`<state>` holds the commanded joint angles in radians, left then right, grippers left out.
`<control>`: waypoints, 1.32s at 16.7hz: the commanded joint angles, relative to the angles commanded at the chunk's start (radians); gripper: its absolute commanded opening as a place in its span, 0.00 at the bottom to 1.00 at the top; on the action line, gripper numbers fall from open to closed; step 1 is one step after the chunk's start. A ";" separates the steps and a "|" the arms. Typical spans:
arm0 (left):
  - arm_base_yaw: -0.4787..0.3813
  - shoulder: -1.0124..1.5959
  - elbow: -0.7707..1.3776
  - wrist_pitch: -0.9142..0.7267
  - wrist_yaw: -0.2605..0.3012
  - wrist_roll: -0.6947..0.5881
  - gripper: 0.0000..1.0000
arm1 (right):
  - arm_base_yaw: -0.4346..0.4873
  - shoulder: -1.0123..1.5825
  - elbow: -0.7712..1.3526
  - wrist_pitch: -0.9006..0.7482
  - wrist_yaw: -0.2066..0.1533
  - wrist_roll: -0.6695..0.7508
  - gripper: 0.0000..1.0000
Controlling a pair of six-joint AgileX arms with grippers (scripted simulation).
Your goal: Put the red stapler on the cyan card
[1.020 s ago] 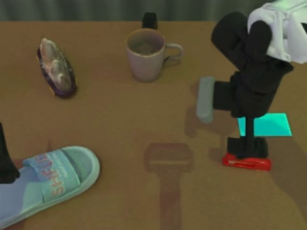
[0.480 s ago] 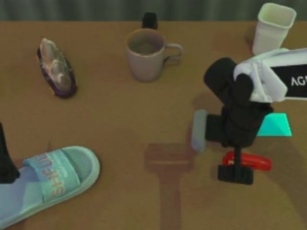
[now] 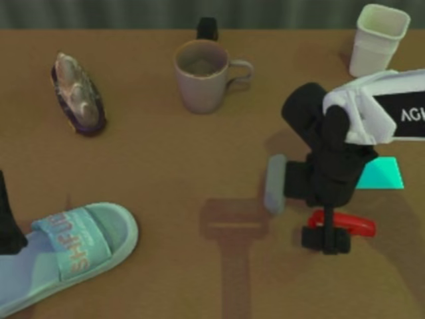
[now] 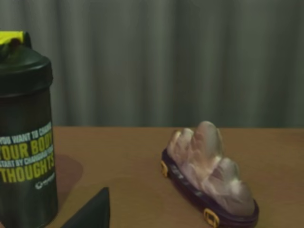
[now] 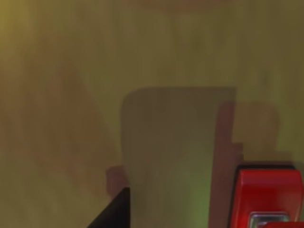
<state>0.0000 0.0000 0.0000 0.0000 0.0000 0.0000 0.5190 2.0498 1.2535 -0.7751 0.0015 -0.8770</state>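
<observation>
The red stapler (image 3: 350, 223) lies on the table at the right, just in front of the cyan card (image 3: 384, 174). The card is partly covered by my right arm. My right gripper (image 3: 325, 239) is open and low over the stapler's left end, hiding that end. In the right wrist view the stapler (image 5: 268, 190) shows off to one side and one dark fingertip (image 5: 116, 213) at the other, with bare table between. My left arm (image 3: 6, 229) is parked at the left edge, its gripper open with one fingertip (image 4: 92, 211) in sight.
A mug (image 3: 202, 76) stands at the back middle, with a white cup (image 3: 377, 40) at the back right. A pale aqua slipper (image 3: 73, 246) lies front left. A purple-based ornament (image 3: 78, 93) sits back left. The left wrist view shows a dark lettered bottle (image 4: 23, 137).
My right arm has swung forward and lowered, uncovering the white cup. Its gripper has shifted from above the stapler's middle to its left end. The stapler has stayed put.
</observation>
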 joint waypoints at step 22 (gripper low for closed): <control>0.000 0.000 0.000 0.000 0.000 0.000 1.00 | 0.001 -0.026 0.054 -0.075 0.000 -0.003 0.00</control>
<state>0.0000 0.0000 0.0000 0.0000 0.0000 0.0000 0.5203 2.0235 1.3070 -0.8503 0.0013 -0.8800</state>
